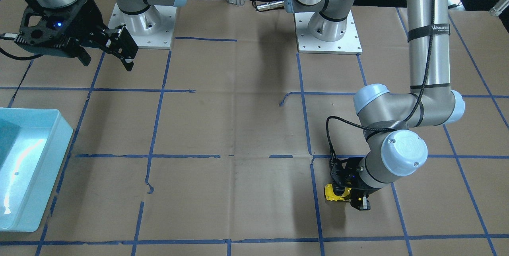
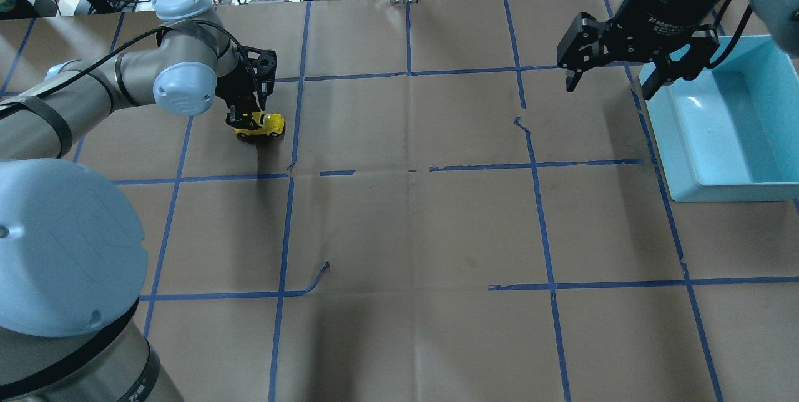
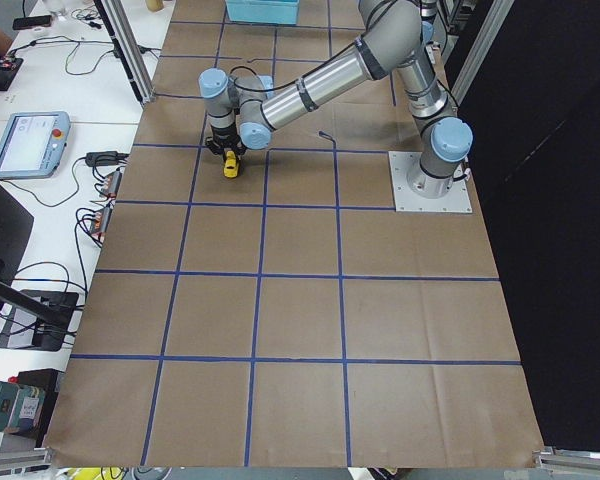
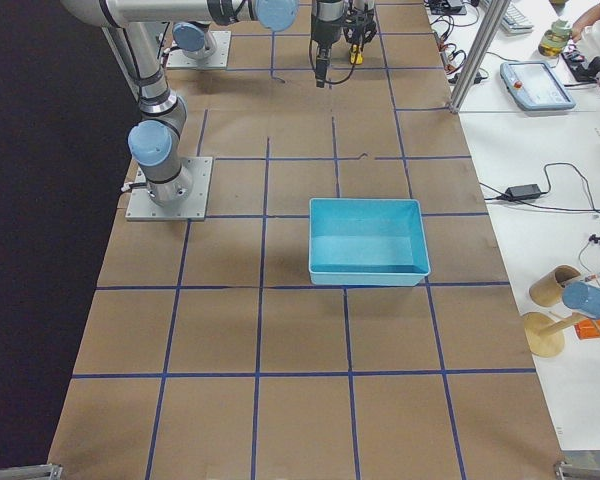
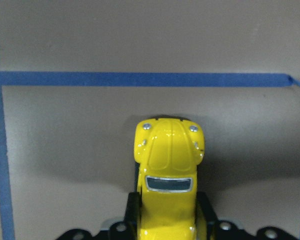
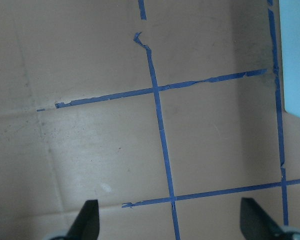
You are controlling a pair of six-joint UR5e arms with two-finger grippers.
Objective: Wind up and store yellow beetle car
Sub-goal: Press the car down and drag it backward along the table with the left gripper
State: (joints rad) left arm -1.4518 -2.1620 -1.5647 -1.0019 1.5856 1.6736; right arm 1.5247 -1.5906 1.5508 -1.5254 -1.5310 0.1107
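Yellow beetle car point(image 5: 167, 170) is clamped by its sides in the left gripper point(image 2: 245, 120), nose pointing away from the wrist, low at the brown tabletop point(image 2: 406, 233) and well apart from the light-blue tray point(image 2: 699, 186). Right gripper point(image 2: 612, 85) hangs spread wide just beside that tray's edge.

The table point(image 2: 412, 233) lies open across its whole middle, flat brown paper crossed only by tape lines. At the far left, the left gripper point(image 2: 245, 120) stands low with its fingers closed against the toy car point(image 2: 267, 125). Its arm point(image 2: 93, 102) slants over the left edge and bars that corner. At the far right, the tub point(image 2: 705, 193) has raised walls and an open top. The right gripper point(image 2: 610, 87), fingers spread wide, hangs high just left of the tub over bare table.
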